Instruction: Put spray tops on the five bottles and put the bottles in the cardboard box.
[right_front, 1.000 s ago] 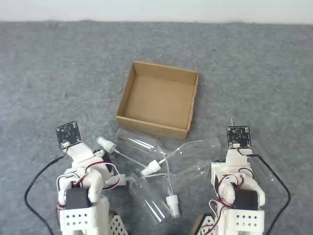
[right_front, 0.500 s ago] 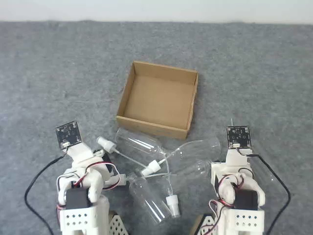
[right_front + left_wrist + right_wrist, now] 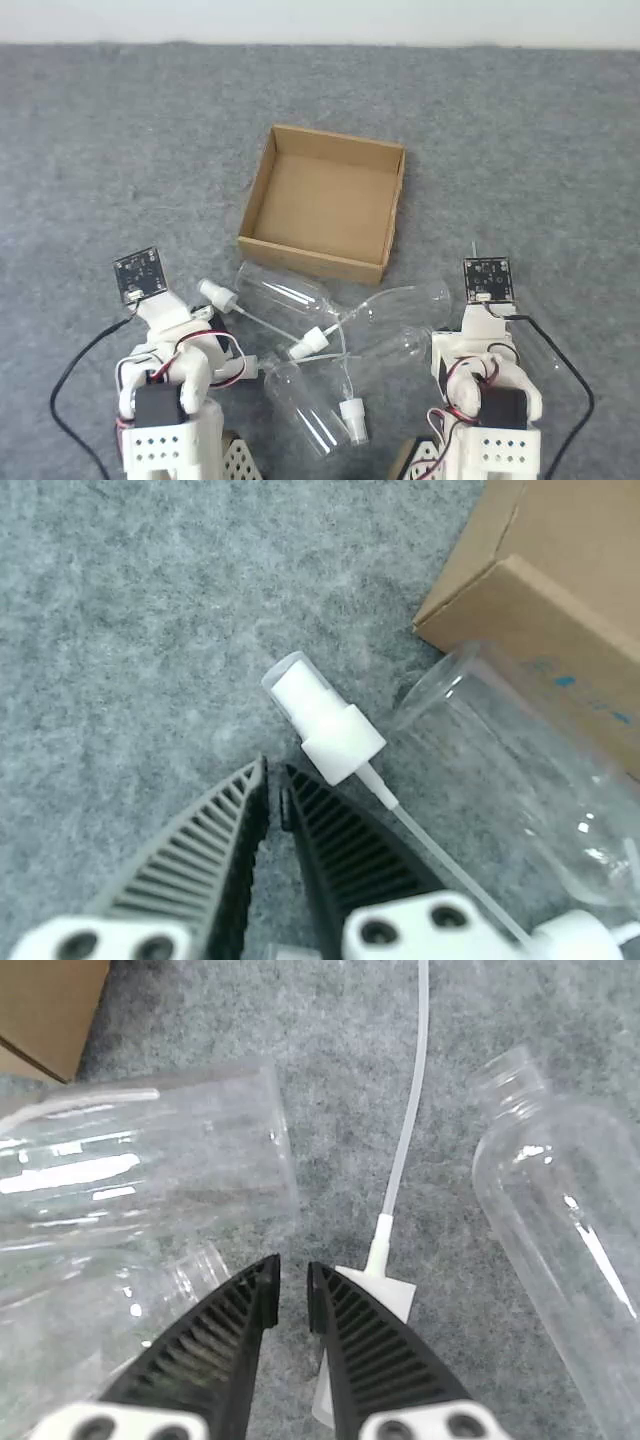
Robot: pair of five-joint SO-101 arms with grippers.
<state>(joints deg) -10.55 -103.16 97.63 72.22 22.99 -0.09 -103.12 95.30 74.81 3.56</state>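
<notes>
No mvmt; L end effector (image 3: 275, 780), R end effector (image 3: 293, 1270) closed, low.

In front of the cardboard box (image 3: 310, 258), on the side of the arms, the bottles (image 3: 285, 292) lie on their sides in a cluster, with spray tops (image 3: 310, 343) among them. One spray top (image 3: 217, 295) lies before the box's left front corner, and another (image 3: 353, 415) lies farthest from the box.
</notes>
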